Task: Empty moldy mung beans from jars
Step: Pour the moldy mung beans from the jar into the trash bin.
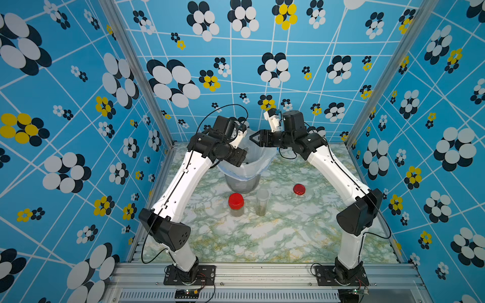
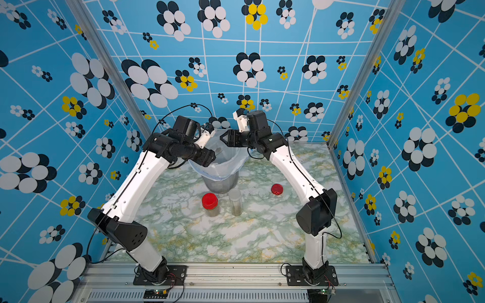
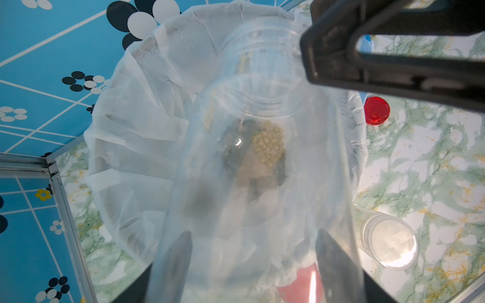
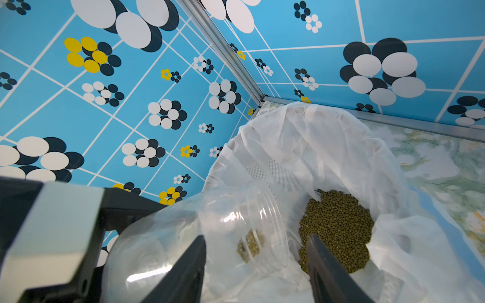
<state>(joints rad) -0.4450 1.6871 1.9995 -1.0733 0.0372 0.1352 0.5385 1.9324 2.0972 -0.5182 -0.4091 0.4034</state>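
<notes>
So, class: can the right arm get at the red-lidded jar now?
Probably yes: its jaws look empty, and the red-lidded jar is clear above, though the tall jar stands close beside it.

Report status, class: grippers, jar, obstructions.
Left gripper clamps lidless jar, tipped over bin. Right gripper open, close by jar mouth. Beans piled in bag. Nothing else blocking.

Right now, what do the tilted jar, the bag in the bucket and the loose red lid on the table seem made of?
Tilted jar: probably clear, glossy plastic; beans show through its wall, with bright highlights. Bag: thin whitish film, likely plastic; crinkled and half see-through. Loose red lid: shiny plastic, it seems; a glint on top.
</notes>
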